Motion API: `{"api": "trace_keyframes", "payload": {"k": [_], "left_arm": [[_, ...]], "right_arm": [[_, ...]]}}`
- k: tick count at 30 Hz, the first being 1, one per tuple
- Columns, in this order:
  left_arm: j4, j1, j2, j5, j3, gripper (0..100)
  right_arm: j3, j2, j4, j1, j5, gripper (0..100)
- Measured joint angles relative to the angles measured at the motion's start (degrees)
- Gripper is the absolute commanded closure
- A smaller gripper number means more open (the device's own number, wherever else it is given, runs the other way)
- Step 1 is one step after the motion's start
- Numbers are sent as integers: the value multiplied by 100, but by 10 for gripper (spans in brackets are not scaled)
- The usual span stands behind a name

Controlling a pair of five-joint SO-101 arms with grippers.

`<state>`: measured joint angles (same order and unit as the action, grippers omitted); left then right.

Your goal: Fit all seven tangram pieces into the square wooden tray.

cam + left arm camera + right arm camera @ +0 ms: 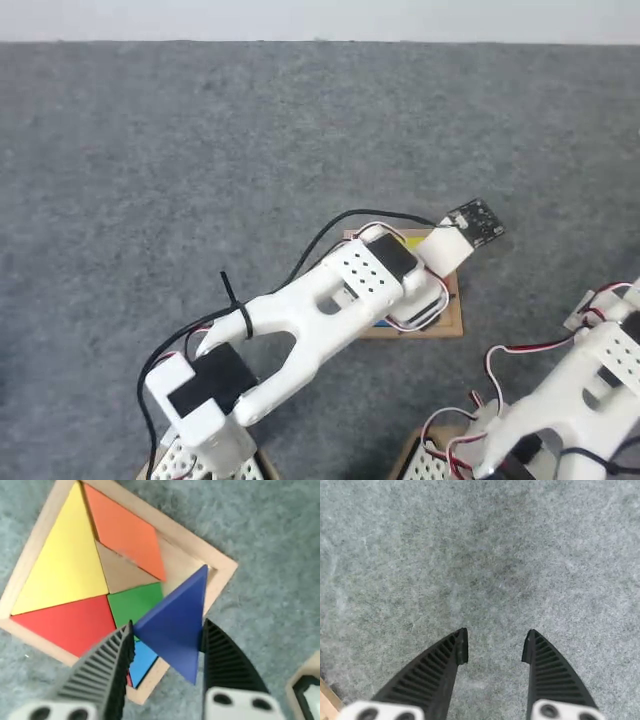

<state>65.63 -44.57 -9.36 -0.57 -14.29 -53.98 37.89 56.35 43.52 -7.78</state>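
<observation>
Left wrist view first, and the left gripper (pixel 168 626) has its ribbed black jaws opening around the blue triangle (pixel 177 612), one jaw on each slanted side. The piece rides tilted above the tray (pixel 221 564), over the middle of its lower-right side, with one tip close to the wooden rim.

Under it, the tray is well filled. The light blue piece (pixel 143 661) peeks out below the blue triangle, and the green piece (pixel 131 604) sits just beyond, partly covered by it. The red triangle (pixel 67 626) lies beside the green, edge to edge. Farther in, the big yellow triangle (pixel 65 565) runs along one side of the frame and meets the red. The orange parallelogram (pixel 127 530) lies against the far rim. Between orange and green there's a tan patch (pixel 120 574); bare floor or wooden piece, I cannot tell.

Over to the right wrist view: the right gripper (pixel 492 647) hangs with its jaws apart above the grey mat (pixel 485 555).

High view now. At lower right of the frame, the right arm (pixel 590 385) sits folded back near its base. From lower left, the left arm (pixel 330 300) stretches up to centre right and covers most of the tray (pixel 455 322), whose corner pokes out beneath the wrist.
</observation>
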Motion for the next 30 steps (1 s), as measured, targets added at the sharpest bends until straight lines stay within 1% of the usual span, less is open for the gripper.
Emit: {"api": "trace_keyframes", "payload": {"k": [6,13,17,20,22,24,27,30], "left_arm": [[-123,18,0,26,0,775],[-123,387,0,26,0,776],[-123,360,-220,26,0,776],[-123,492,-290,26,0,776],[-123,659,-220,70,0,776],[-123,932,97,185,-18,776],[-123,1468,976,229,-308,776],[-123,2084,1890,229,-791,776]], "right_arm": [[0,0,0,0,0,812],[0,0,0,0,0,812],[0,0,0,0,0,812],[0,0,18,-62,-114,812],[0,0,202,-281,-176,812],[0,0,431,-668,-229,813],[132,0,800,-1415,-229,814],[422,9,1152,-2312,-255,815]]}}
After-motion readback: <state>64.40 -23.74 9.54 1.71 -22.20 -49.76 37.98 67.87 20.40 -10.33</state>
